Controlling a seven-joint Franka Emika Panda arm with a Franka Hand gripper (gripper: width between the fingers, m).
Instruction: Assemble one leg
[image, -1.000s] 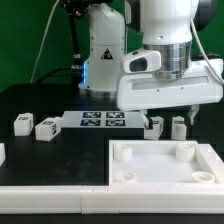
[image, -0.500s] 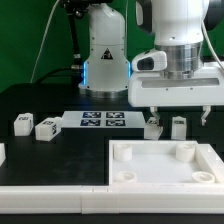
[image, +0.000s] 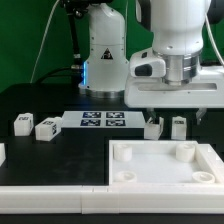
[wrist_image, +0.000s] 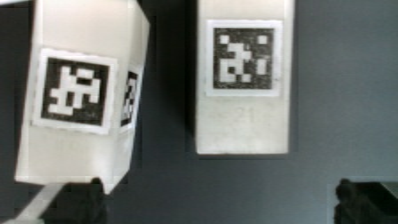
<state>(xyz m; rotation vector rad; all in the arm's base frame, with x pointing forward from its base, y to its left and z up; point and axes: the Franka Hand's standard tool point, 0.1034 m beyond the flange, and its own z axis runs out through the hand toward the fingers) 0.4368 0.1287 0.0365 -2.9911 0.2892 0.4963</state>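
Note:
Four small white legs with black-and-white tags lie on the black table. Two are at the exterior view's left (image: 22, 123) (image: 47, 127) and two at its right (image: 153, 127) (image: 178, 126). My gripper (image: 175, 114) hangs open and empty just above the right pair. In the wrist view the gripper (wrist_image: 221, 205) has its dark fingertips (wrist_image: 71, 205) spread wide. One leg (wrist_image: 244, 90) lies in line with the gap between them. The other leg (wrist_image: 80, 100) lies beside it, close to one fingertip. No leg is touched.
The large white tray-like piece (image: 128, 176) with round corner sockets lies at the front, just in front of the right pair. The marker board (image: 103, 121) lies flat mid-table. The robot base (image: 103, 50) stands behind. A white part edge (image: 2, 153) shows at far left.
My gripper has shifted toward the exterior view's right, staying over both right legs. The legs and the tray piece have not moved.

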